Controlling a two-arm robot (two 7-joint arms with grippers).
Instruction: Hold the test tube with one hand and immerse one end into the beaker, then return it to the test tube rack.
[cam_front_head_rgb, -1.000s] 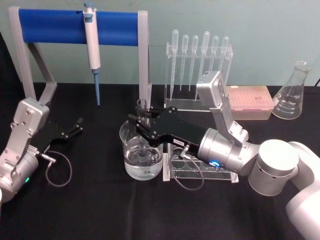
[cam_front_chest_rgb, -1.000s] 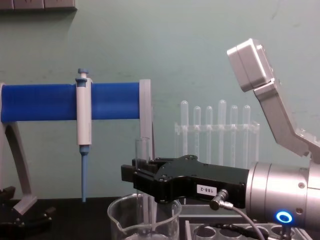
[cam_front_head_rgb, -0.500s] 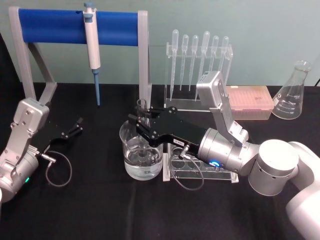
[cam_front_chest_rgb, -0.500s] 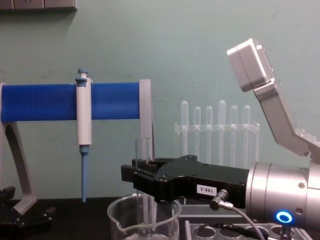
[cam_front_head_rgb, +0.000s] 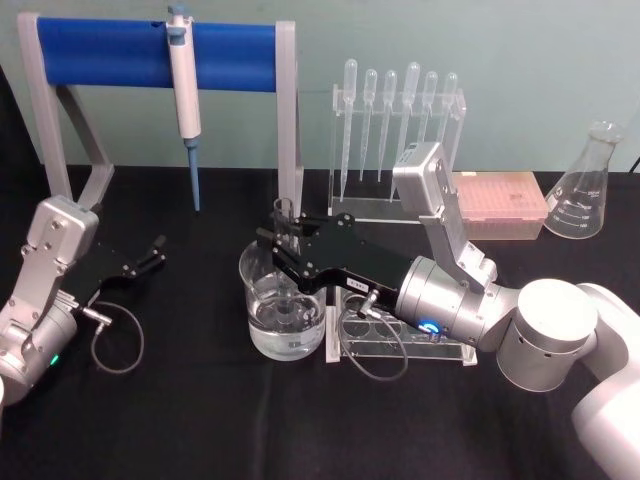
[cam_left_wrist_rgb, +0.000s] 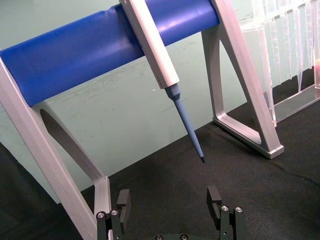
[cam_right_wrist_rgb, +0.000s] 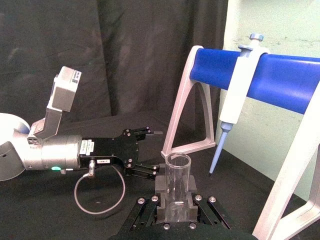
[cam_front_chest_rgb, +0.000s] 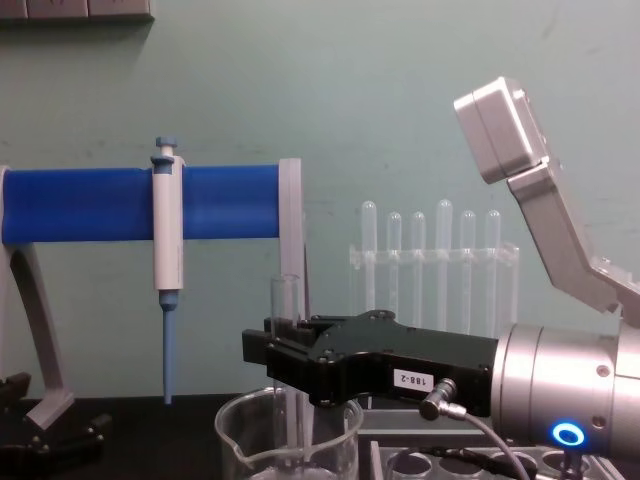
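We are holding the test tube upright in the right gripper, fingers clamped on its upper part. Its lower end is hanging inside the beaker, at the test tube rack's 9 o'clock. The left gripper is lying at the beaker's 9 o'clock, fingers spread, empty.

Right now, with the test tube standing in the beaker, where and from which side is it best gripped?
Its upper section, just under the open rim, from the robot's right. The test tube stands upright, lower end inside the beaker, so only the top is free; the right gripper is shut on it there. The left gripper rests open, far left.
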